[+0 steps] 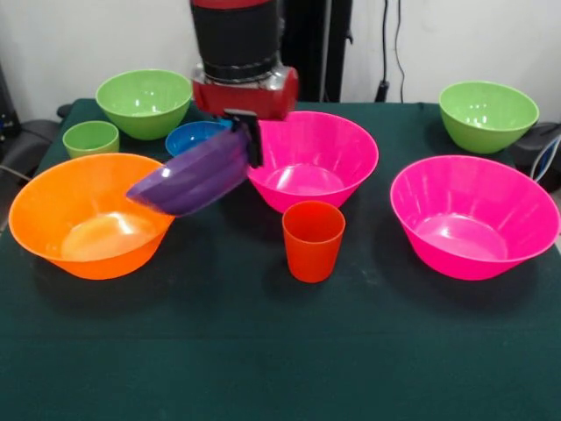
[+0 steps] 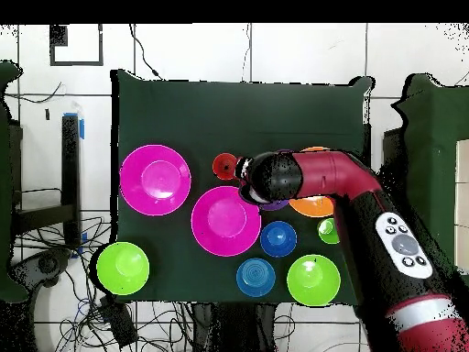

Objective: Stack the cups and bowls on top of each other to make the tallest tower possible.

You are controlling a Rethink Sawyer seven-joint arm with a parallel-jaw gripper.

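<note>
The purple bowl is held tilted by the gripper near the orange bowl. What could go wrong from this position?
1. The gripper pinches the purple bowl only at its rim, and the bowl hangs steeply tilted, so it might slip or swing.
2. Released like this, it could land crooked in the orange bowl or hit its rim and bounce out.
3. The small blue bowl sits just behind, so a sideways move may knock it.

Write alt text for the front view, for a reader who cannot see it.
The gripper holds a tilted purple bowl in the air over the edge of a large orange bowl. On the dark green table also stand two pink bowls, two green bowls and an orange-red cup.
</note>
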